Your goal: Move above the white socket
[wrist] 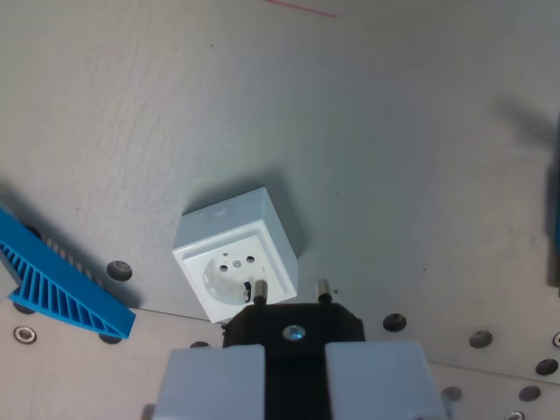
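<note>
So the gripper (294,372) is clamped on a black plug (294,329), its pale fingers (210,381) squeezing it from both sides at the bottom of the wrist view, two metal pins (325,290) poking out ahead. The white socket (236,254) sits on the grey table (367,131) just beyond the plug, tilted a bit in the view, and one pin overlaps its round face. A blue ribbed plastic piece (57,284) lies off to the wrist view's left, well apart from the socket.

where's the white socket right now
In the wrist view the white socket sits just left of centre on the grey table, right of the blue ribbed part, just above the held black plug.
</note>
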Robot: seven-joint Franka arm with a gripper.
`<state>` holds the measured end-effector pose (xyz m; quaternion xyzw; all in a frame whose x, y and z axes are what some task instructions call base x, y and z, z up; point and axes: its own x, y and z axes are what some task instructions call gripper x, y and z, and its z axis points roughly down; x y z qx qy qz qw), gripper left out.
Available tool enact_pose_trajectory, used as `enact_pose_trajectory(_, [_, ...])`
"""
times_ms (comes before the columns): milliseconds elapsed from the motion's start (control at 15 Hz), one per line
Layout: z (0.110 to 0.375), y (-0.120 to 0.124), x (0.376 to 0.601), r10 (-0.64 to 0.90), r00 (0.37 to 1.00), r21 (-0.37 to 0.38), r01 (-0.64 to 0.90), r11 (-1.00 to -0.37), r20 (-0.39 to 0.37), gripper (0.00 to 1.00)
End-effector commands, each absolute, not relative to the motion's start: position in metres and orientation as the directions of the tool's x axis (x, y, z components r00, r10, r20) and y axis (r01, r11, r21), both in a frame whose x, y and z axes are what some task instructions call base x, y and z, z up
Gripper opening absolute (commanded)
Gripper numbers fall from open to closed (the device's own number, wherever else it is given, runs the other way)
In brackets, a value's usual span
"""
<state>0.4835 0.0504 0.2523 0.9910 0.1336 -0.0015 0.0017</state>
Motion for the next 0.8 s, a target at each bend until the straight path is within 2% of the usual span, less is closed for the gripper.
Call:
enact_pose_trajectory(67, [0.2523,0.0504,0.4836,0.265,0.964,0.003,0.265,-0.964,-0.002,0.00])
enact_pose_trajectory(800, [0.2489,0.0506,0.4811,0.295,0.956,0.004,0.295,-0.956,0.001,0.00])
